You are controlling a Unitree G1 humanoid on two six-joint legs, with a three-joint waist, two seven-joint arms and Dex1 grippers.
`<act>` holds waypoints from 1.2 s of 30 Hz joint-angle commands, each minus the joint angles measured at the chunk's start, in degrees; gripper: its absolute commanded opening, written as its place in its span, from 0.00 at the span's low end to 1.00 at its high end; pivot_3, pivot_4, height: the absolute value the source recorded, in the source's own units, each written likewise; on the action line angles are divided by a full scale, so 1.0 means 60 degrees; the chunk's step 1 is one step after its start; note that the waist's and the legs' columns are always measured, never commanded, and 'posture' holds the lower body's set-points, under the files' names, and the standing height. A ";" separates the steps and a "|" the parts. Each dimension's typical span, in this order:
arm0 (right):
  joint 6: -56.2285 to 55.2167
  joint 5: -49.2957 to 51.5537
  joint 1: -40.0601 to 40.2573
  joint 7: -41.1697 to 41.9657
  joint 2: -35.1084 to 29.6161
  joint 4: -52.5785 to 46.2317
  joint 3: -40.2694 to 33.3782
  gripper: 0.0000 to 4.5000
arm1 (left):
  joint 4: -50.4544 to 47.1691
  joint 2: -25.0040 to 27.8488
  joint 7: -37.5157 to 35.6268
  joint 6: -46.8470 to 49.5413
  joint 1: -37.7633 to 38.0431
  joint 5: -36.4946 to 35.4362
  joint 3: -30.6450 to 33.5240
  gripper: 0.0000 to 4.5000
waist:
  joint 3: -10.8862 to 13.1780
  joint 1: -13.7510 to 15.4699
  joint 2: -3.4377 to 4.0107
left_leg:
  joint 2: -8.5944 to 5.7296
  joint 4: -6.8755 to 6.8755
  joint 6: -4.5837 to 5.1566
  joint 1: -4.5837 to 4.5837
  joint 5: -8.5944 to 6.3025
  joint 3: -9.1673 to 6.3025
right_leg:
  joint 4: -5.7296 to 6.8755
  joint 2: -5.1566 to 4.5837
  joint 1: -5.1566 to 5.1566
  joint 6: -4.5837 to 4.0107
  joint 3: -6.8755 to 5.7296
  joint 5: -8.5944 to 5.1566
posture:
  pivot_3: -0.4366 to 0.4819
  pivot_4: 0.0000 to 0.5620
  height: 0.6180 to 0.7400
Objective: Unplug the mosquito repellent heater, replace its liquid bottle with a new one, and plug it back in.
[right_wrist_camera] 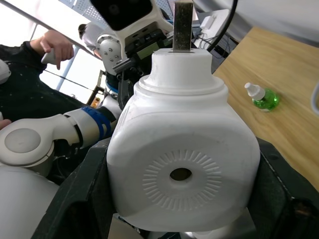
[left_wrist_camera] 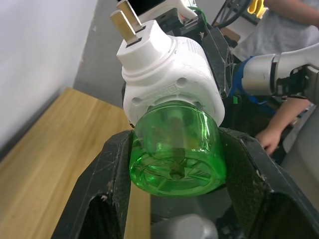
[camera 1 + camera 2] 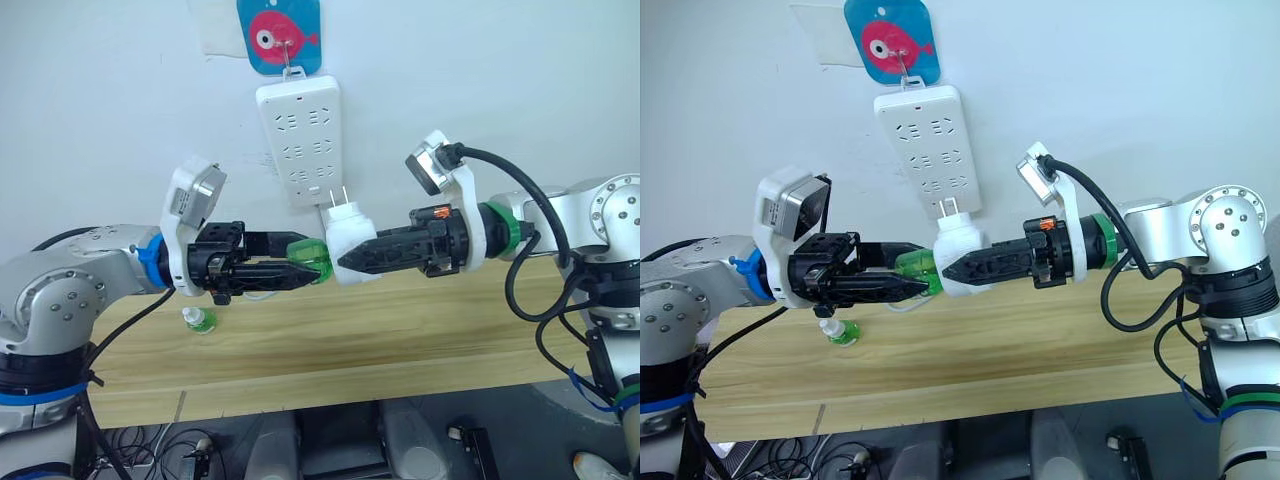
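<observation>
From the head camera, the heater (image 3: 347,243) is off the wall and held in the air above the wooden desk (image 3: 400,330), just below the white power strip (image 3: 300,140) that hangs from a hook under a fish sticker (image 3: 279,35). The right gripper (image 3: 352,256) has its jaws clamped on the heater's white body, prongs pointing up toward the strip. The left gripper (image 3: 312,268) meets it from the other side, jaws closed around the green bottle (image 3: 308,256) that sits in the heater's underside. The capped green bottle (image 3: 200,319) stands on the desk near the wall, well apart from both. In the left wrist view, the bottle's round translucent base faces the camera between the two black fingers (image 2: 112,179), its neck in the heater's socket; how much liquid it holds is hard to judge. In the right wrist view, the heater's face with its round hole sits between the jaws, and a person's hand (image 1: 56,48) shows in the background.
</observation>
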 commanded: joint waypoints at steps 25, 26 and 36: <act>-0.0279 -0.0045 0.0111 0.0014 -0.0257 0.0365 0.0050 0.67 | -0.0616 -0.0600 -0.1225 -0.4120 0.0382 0.3017 0.0295 1.00 | 0.0048 0.0119 -0.0004 | 0.0001 -0.0005 0.0000 -0.0002 -0.0001 0.0007 | -0.0021 -0.0001 0.0001 -0.0001 0.0003 0.0000 | 0.33 0.49 0.92; -0.0290 -0.0045 0.0145 -0.0023 -0.0218 0.0441 0.0008 0.67 | -0.0637 -0.0597 -0.1410 -0.4706 0.0496 0.3523 0.0204 1.00 | 0.0048 0.0139 -0.0004 | 0.0001 -0.0005 0.0000 -0.0002 -0.0001 0.0008 | -0.0021 0.0000 0.0001 -0.0001 0.0002 0.0000 | 0.33 0.49 0.92; -0.0389 -0.0045 0.0244 -0.0857 0.0503 0.1056 -0.0598 0.67 | 0.0237 -0.1487 -0.1798 -1.0299 0.1216 0.7598 -0.0550 1.00 | 0.0048 0.0369 -0.0004 | 0.0000 -0.0006 0.0002 -0.0013 -0.0002 0.0008 | -0.0040 -0.0002 0.0003 -0.0003 0.0001 0.0001 | 0.33 0.49 0.92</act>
